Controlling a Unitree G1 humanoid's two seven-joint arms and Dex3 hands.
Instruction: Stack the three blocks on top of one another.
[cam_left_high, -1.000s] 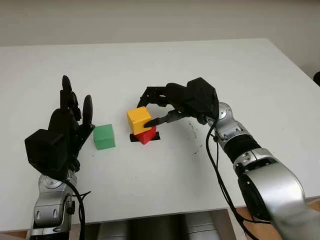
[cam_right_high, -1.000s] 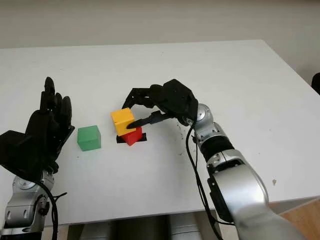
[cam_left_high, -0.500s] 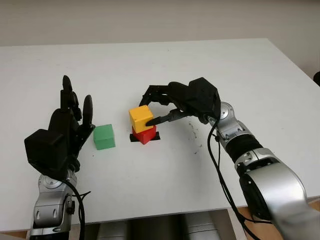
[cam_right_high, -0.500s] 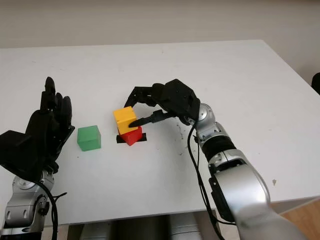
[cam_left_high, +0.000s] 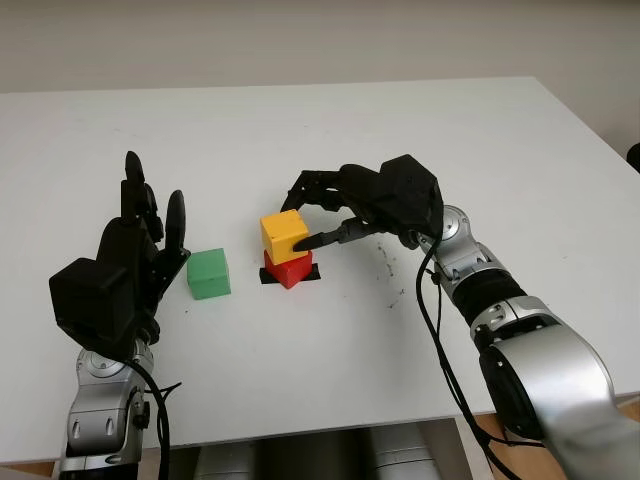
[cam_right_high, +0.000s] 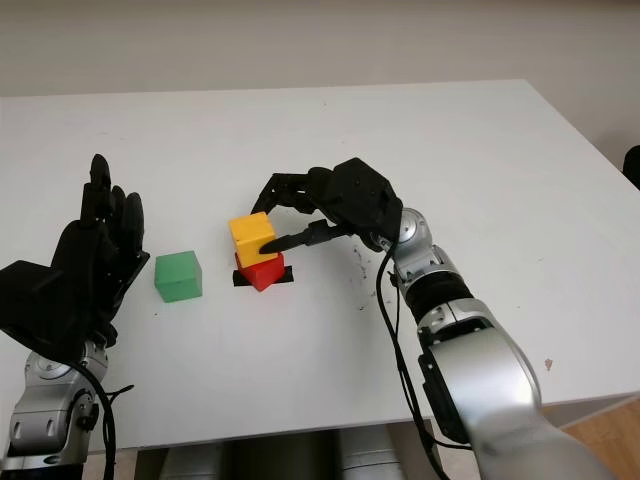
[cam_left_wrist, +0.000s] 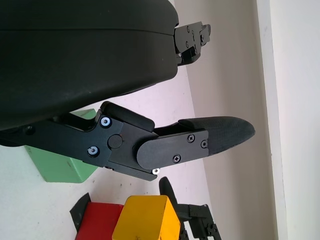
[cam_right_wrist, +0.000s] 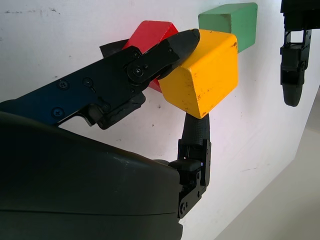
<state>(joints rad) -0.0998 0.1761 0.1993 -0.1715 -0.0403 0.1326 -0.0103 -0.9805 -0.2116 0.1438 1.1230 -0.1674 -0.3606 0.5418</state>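
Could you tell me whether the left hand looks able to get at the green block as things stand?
Probably yes. The left hand is open, raised just beside the green block, with bare table between them. The right hand holds the yellow block farther off.

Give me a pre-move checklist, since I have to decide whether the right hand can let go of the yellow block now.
1. Yellow block sits over the red block: ok, though it looks turned relative to it.
2. Yellow block fully seated on the red one: cannot tell; the contact face is hidden.
3. Right hand holds the yellow block: ok, a fingertip presses one face and another finger comes up behind.
4. Red block on its black mark on the table: ok.
5. Green block free for the next pick: ok, standing alone beside the stack.
6. Left hand out of the way: ok, open, raised beside the green block.
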